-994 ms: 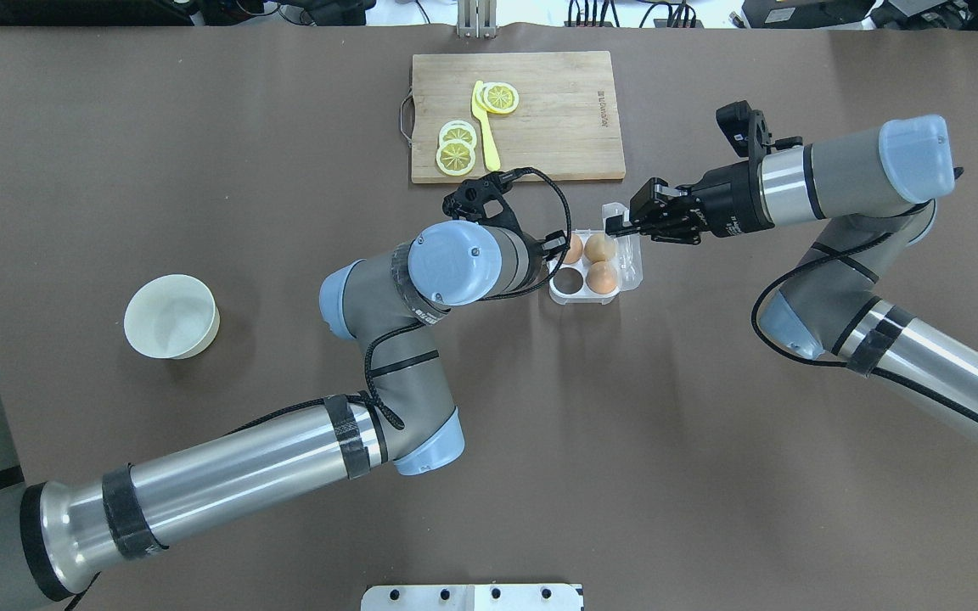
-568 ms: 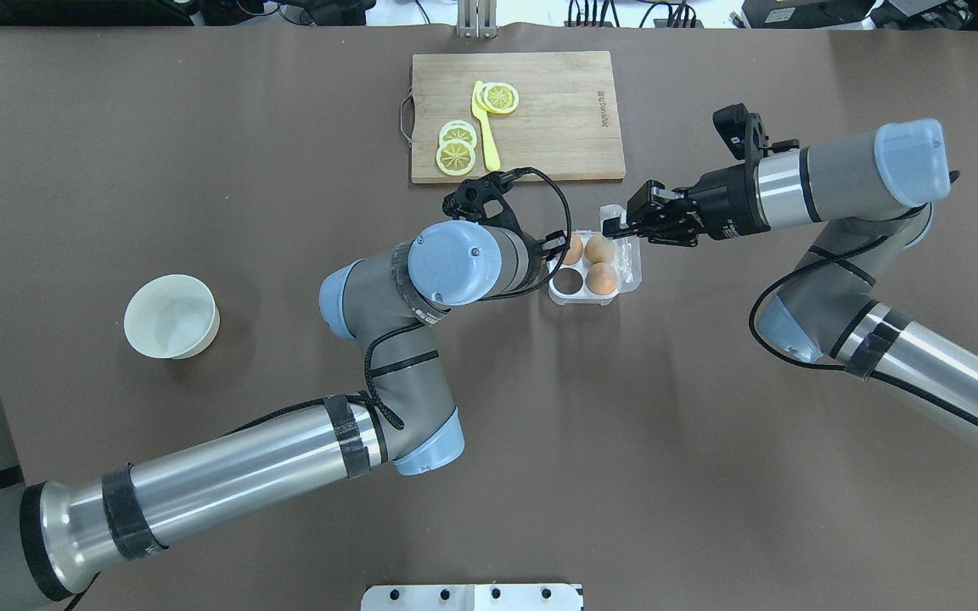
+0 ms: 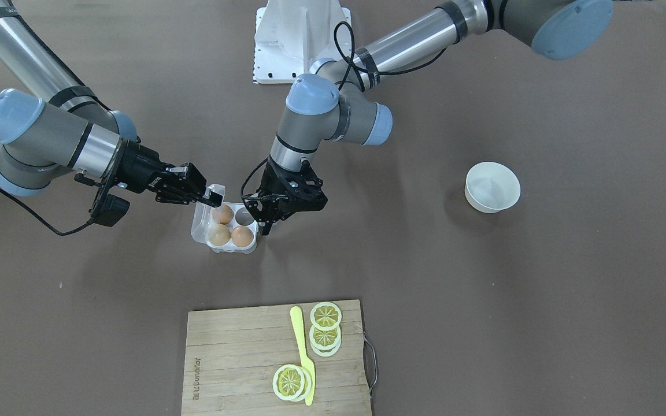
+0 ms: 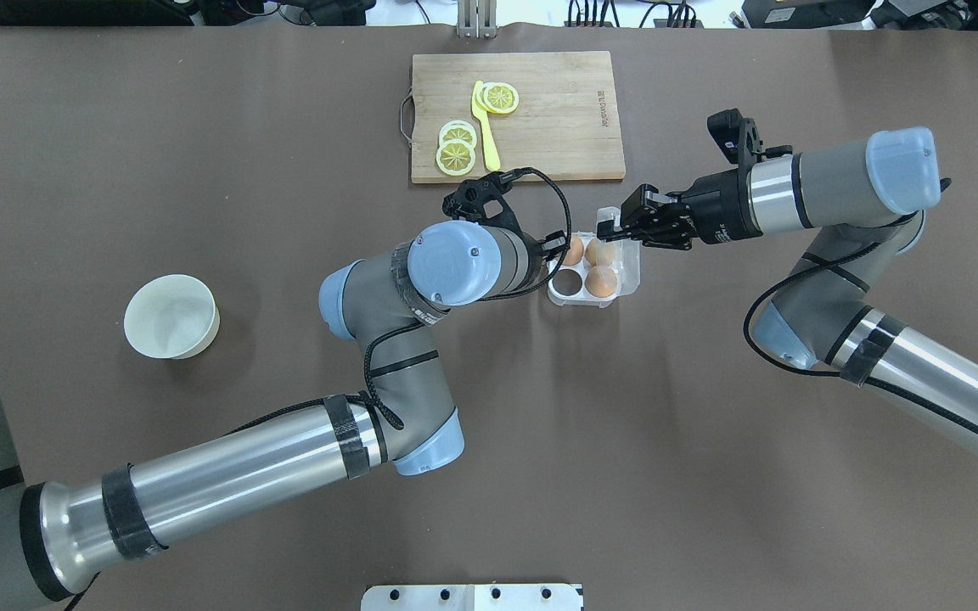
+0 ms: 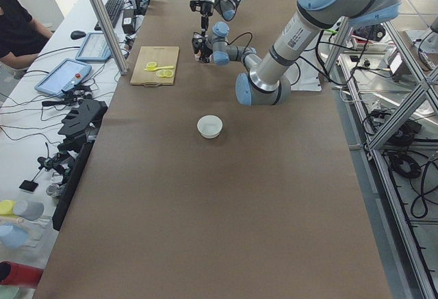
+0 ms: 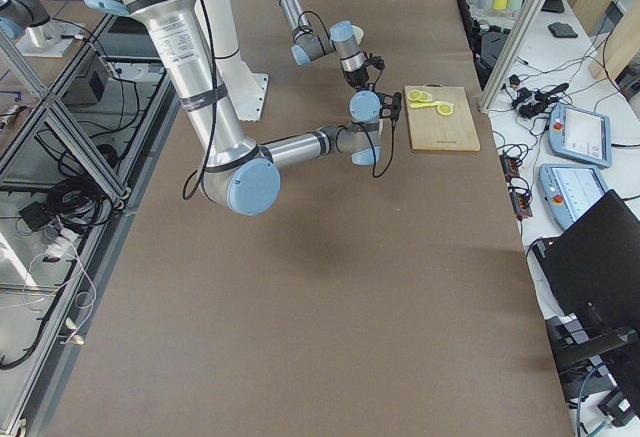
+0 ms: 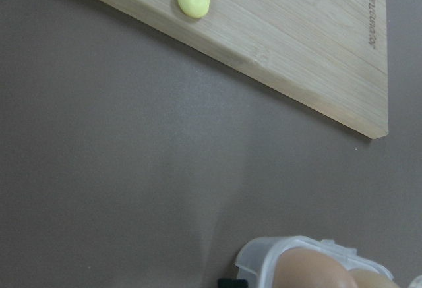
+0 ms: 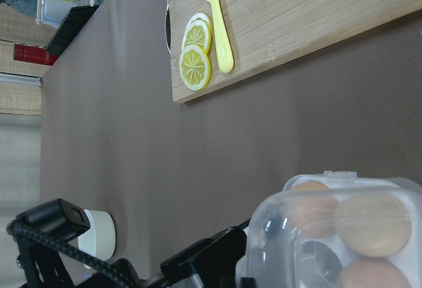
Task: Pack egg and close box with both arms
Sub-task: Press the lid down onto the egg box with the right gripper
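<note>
Now lid [image 4: 632, 257] farther over box [image 4: 570, 297].

The cutting board [image 4: 540, 127] carries an unreadable brand mark [image 4: 600, 109].

The left arm [image 4: 243, 462] and right arm [image 4: 939, 373] are polished silver tubes joined by matte grey housings with rounded light blue caps [image 4: 448, 263]. Black bands [image 4: 124, 522] ring the tubes. A black cable [image 4: 553, 199] loops along each wrist. The left gripper [image 3: 258, 221] and right gripper [image 4: 606, 229] are black and two-fingered, and the right one bears small white lettering.
</note>
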